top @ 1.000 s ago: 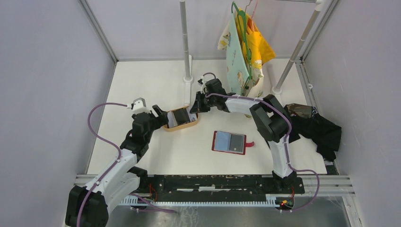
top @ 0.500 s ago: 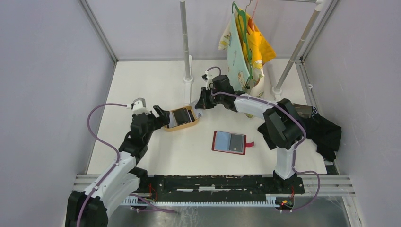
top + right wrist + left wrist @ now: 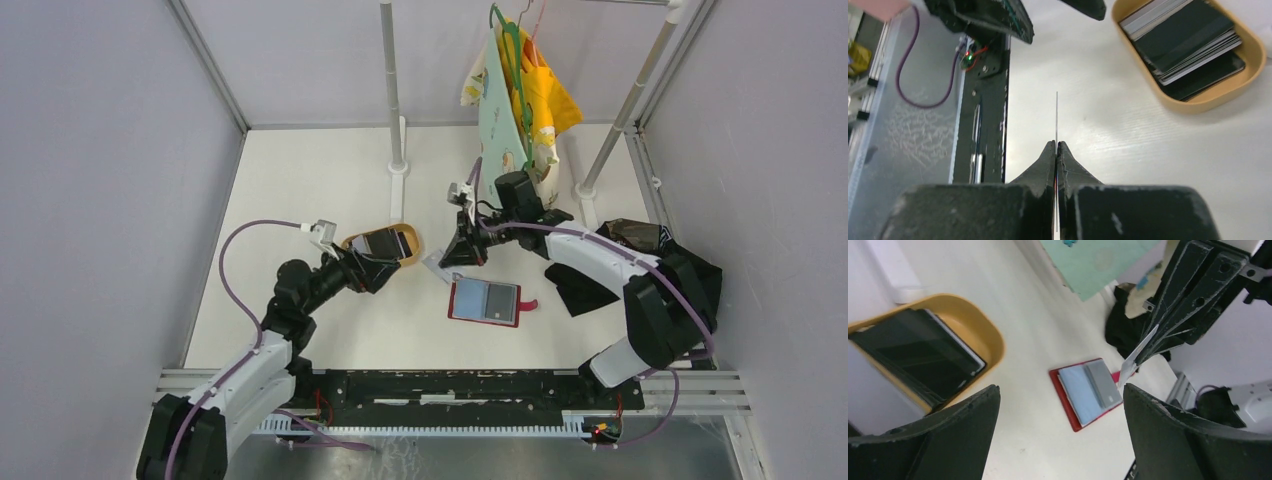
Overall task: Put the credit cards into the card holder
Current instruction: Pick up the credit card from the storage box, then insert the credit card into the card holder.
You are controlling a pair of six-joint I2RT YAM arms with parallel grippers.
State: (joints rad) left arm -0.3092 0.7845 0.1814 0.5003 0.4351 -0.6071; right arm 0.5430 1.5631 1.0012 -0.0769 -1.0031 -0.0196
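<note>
Credit card (image 3: 1056, 114), edge-on and its face unreadable, was pinched between the pressed-together fingers of the right gripper (image 3: 1056, 145), with the open red card holder (image 3: 485, 300) at the gripper's 4 o'clock; other cards (image 3: 1193, 42) lay stacked in the tan tray (image 3: 1198, 102), the left gripper (image 3: 383, 268) spread wide at its 6 o'clock.

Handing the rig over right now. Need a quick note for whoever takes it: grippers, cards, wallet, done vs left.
Right gripper: shut on one card, held edge-on near the left end of the wallet.
Left gripper: open, empty, next to the tray.
Wallet: lying open, lining up.
Other cards: a stack in the tray.
Done: one card picked out. I can't tell whether the wallet already holds a card.
Left: slot this card into the wallet, then work through the stack.
</note>
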